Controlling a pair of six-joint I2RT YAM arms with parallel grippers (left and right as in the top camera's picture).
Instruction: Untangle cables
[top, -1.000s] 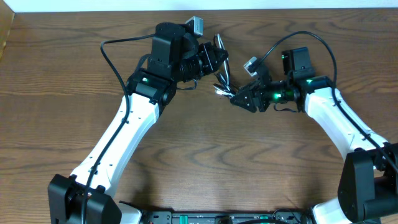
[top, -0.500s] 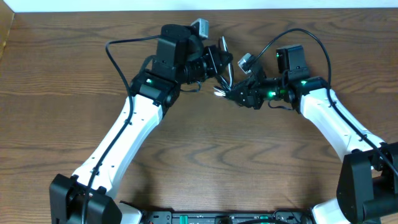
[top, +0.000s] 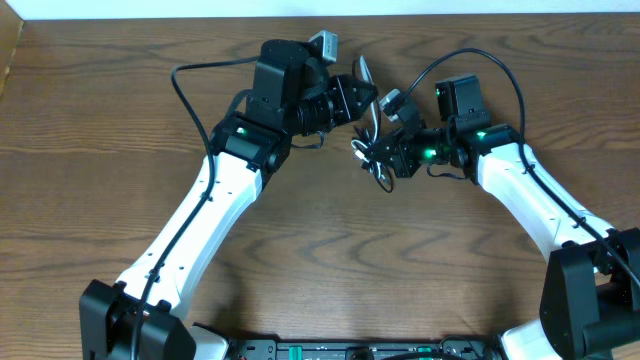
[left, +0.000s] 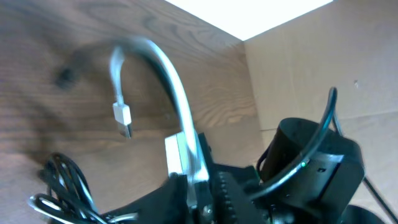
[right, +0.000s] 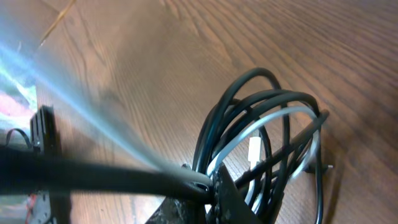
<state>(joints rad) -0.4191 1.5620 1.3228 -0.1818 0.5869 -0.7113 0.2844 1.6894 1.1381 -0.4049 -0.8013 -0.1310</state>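
Two cables (top: 374, 168), one black and one white, are in one bundle toward 12 o'clock above the table (top: 100, 130), between my tools. My right tool (top: 380, 152) is pressed together, pinching the cables; for the left tool (top: 357, 93) I cannot tell. If I pull now, the white plug (left: 122, 118) may catch and tighten the knot. The arm wire (top: 480, 55) hangs close at 1 o'clock.

- Overhead, centre: cable bundle (top: 372, 160), strands too small to tell apart; left gripper (top: 365, 100), jaw spread unreadable.
- Left wrist view: white cable (left: 163, 74), arc blurred; black cable (left: 65, 183), loops cut by the bottom edge, lower left.
- Right wrist view: pale streak (right: 93, 118), upper left, too blurred to identify; right gripper (right: 217, 186), cropped at the bottom edge.
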